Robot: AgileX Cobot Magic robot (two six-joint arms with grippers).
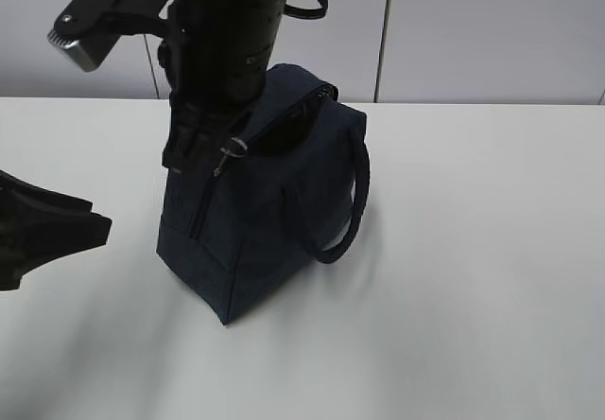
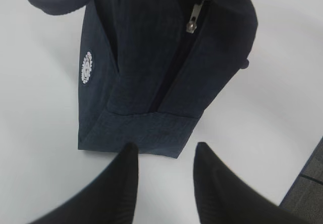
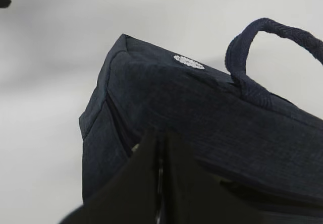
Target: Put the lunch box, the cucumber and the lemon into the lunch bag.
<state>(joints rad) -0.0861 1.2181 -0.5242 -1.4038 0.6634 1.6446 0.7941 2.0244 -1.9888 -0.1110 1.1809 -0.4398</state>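
Lunch bag (image 1: 269, 221): upright on your table (image 1: 473, 250). Right gripper (image 3: 160, 156): closed at its zipper edge. Left gripper (image 2: 164, 156): fingers parted, empty, just beside bag.

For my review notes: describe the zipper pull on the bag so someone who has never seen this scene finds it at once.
On the white table stands one dark navy lunch bag, with a black arm reaching down over its top. Follow the zipper line up the bag's narrow end panel to the zipper pull, a small silver tab hanging near the top, the only shiny metal on the dark fabric.

Left gripper (image 2: 164, 156) jaws parted; right gripper (image 3: 162, 148) jaws closed (fingers together).
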